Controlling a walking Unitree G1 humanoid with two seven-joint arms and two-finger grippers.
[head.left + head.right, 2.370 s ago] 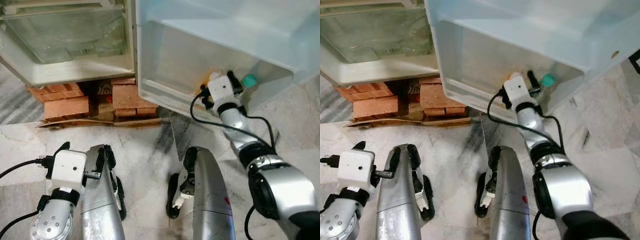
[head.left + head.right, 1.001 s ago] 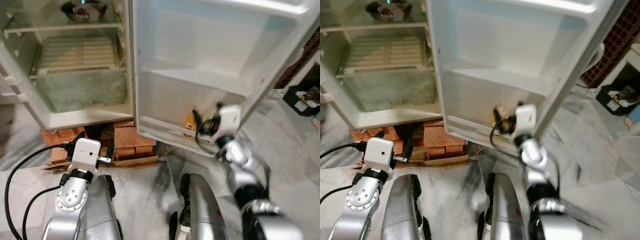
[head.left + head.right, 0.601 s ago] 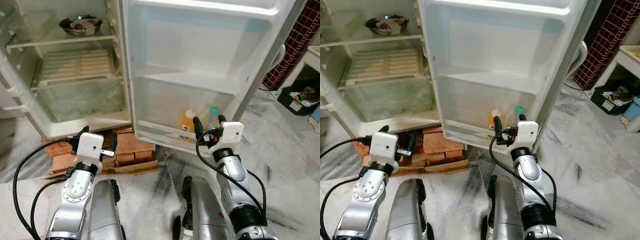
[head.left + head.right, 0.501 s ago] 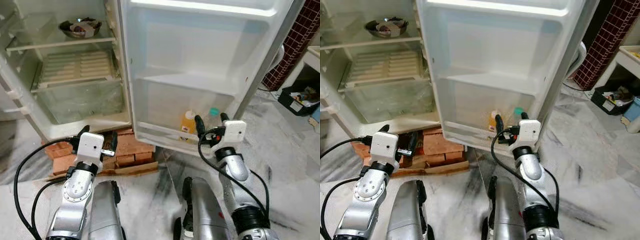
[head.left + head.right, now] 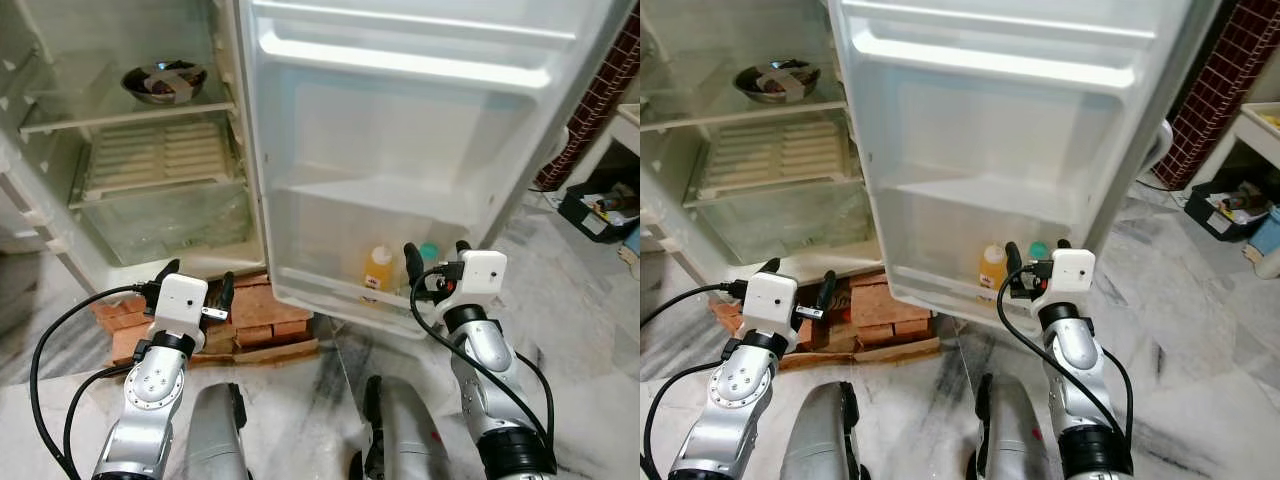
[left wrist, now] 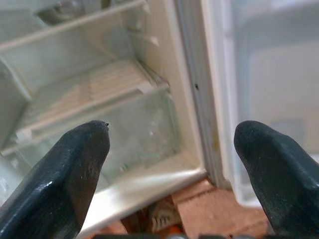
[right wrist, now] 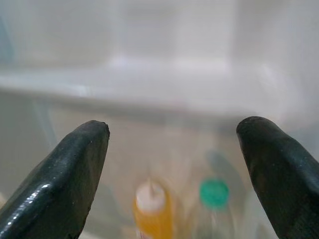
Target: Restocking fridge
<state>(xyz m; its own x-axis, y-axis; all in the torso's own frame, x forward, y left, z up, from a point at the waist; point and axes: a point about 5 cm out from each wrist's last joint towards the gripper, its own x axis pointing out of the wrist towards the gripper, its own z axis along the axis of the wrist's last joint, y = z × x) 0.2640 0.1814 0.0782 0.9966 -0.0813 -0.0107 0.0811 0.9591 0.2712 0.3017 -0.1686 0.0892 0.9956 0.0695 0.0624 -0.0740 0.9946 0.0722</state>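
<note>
My right jaws [image 5: 1032, 268] hung spread and empty before the door shelf [image 5: 940, 285], where the yellow bottle [image 5: 991, 267] and seemingly a green-capped one [image 5: 1039, 250] stood stocked.

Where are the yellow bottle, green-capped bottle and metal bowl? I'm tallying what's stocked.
yellow bottle [image 5: 378, 269], left eye view, its body.
green-capped bottle [image 7: 214, 193], right wrist view, its cap.
metal bowl [image 5: 164, 83], left eye view, its inside.

Orange bottle [image 5: 378, 268], green-cap bottle [image 5: 428, 254], white fridge door [image 5: 420, 150], red bricks [image 5: 262, 308].
</note>
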